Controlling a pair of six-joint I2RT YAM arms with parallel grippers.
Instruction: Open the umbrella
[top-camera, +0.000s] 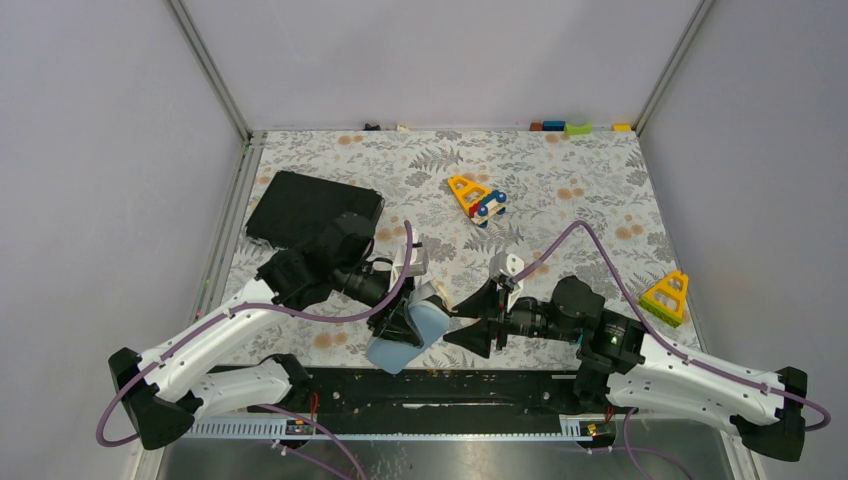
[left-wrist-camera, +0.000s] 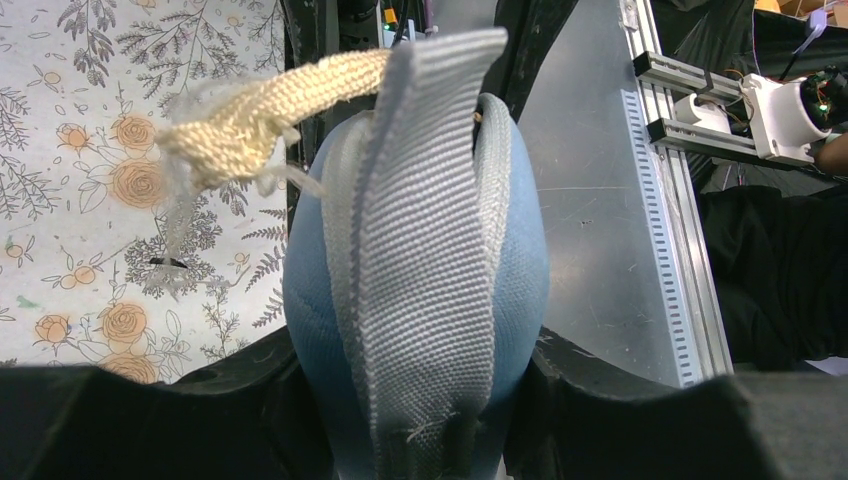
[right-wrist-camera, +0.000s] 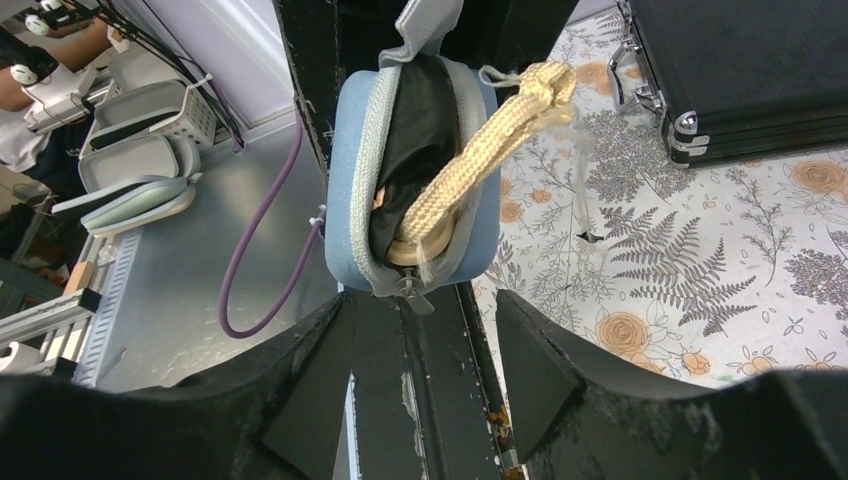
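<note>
right wrist view: umbrella (right-wrist-camera: 412, 140) sits in the blue pouch (right-wrist-camera: 350, 180) at 12 o'clock, lying 12-to-6, handle nearest my spread, empty right claw (right-wrist-camera: 422, 300); my left claw (left-wrist-camera: 415, 345) clamps the pouch

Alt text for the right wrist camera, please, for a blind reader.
An unzipped blue fabric pouch holds the folded black umbrella, cream knob and tan woven strap poking out; the right gripper hangs open before it.
</note>
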